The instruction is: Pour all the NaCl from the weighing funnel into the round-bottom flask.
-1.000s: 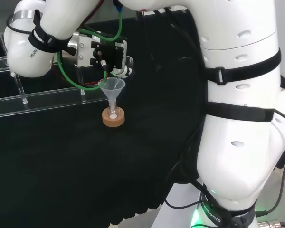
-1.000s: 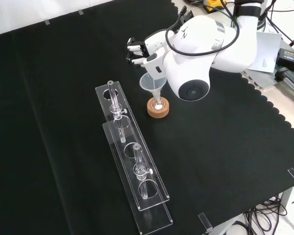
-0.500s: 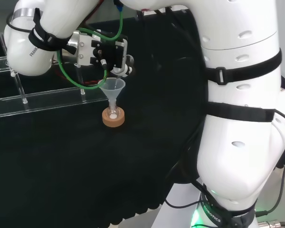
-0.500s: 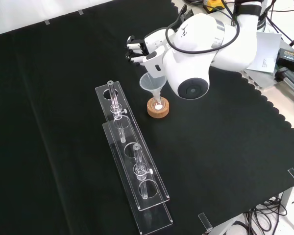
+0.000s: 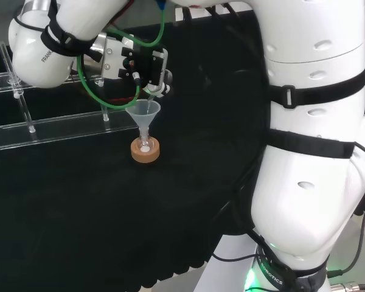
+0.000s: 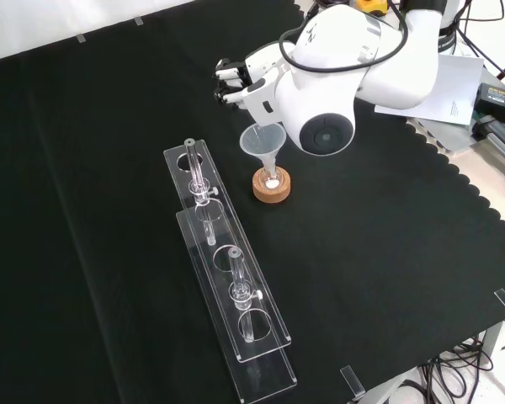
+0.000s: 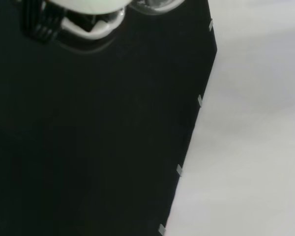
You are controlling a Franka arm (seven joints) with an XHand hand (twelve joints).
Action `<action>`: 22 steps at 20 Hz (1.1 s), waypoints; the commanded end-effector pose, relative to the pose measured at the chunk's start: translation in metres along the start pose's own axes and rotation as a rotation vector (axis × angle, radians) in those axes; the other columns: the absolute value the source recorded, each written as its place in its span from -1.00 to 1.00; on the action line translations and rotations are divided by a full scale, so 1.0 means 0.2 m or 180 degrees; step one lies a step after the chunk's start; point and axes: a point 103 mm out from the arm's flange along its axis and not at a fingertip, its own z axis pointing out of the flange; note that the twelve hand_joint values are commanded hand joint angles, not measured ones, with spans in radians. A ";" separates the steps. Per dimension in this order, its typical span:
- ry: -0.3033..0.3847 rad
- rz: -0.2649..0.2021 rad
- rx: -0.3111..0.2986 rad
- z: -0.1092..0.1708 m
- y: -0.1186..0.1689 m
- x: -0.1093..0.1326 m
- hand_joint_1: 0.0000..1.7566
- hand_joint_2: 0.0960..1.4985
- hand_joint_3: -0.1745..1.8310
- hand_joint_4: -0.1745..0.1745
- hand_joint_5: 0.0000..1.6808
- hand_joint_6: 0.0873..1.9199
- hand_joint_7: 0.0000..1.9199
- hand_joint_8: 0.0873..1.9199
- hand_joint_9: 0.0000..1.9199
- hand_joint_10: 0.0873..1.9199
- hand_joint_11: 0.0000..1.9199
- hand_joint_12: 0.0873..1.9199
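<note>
Above the cork ring (image 5: 145,151) near the middle of the bench (image 6: 109,101), I see a clear funnel (image 5: 143,114) standing upright with its stem dropping into the neck of the round-bottom flask (image 5: 145,146). I judge the funnel is seated there to guide the powder through a narrow opening, and the cork ring is there because a round base cannot stand alone. A small white patch shows inside the ring, which I take to be NaCl (image 6: 272,182) already lying in the flask's bulb.

Just above the funnel's rim, on the side away from the cork ring, hangs the hand (image 5: 147,69); in the front view its dark fingers (image 6: 228,82) point away from the funnel, beyond its rim. Those fingers are closed on the weighing funnel, though I can barely make it out, clear ware being hard to pick out against the cloth.

Beside the cork ring, toward the front view's lower left, two clear acrylic racks (image 6: 227,286) lie staggered and overlapping with glass tubes in them, well apart from the pour. My judgement is that most of the salt is already across
</note>
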 end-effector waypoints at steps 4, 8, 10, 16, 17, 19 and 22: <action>0.0298 -0.0057 -0.0026 0.06 0.02 0.00 0.25 -0.18 -0.12 1.00 0.40 -0.15 -0.44 -0.37 -0.02 -0.73 -0.21 0.07; 0.0405 -0.0074 -0.0046 0.08 0.03 -0.01 0.25 -0.18 -0.12 1.00 0.40 -0.15 -0.44 -0.37 -0.02 -0.73 -0.21 0.07; 0.0442 -0.0074 -0.0053 0.09 0.03 -0.02 0.25 -0.18 -0.12 1.00 0.40 -0.15 -0.44 -0.37 -0.02 -0.73 -0.21 0.07; 0.0783 -0.0075 -0.0047 0.16 0.05 -0.06 0.25 -0.18 -0.12 1.00 0.40 -0.15 -0.44 -0.37 -0.02 -0.73 -0.21 0.06; 0.0826 -0.0078 -0.0049 0.17 0.05 -0.06 0.25 -0.18 -0.12 1.00 0.40 -0.15 -0.44 -0.37 -0.02 -0.73 -0.21 0.06; 0.0910 -0.0085 -0.0058 0.18 0.05 -0.06 0.25 -0.18 -0.12 1.00 0.40 -0.15 -0.44 -0.37 -0.02 -0.73 -0.21 0.06; 0.1103 -0.0099 -0.0055 0.21 0.06 -0.07 0.25 -0.18 -0.12 1.00 0.40 -0.15 -0.44 -0.37 -0.02 -0.73 -0.21 0.06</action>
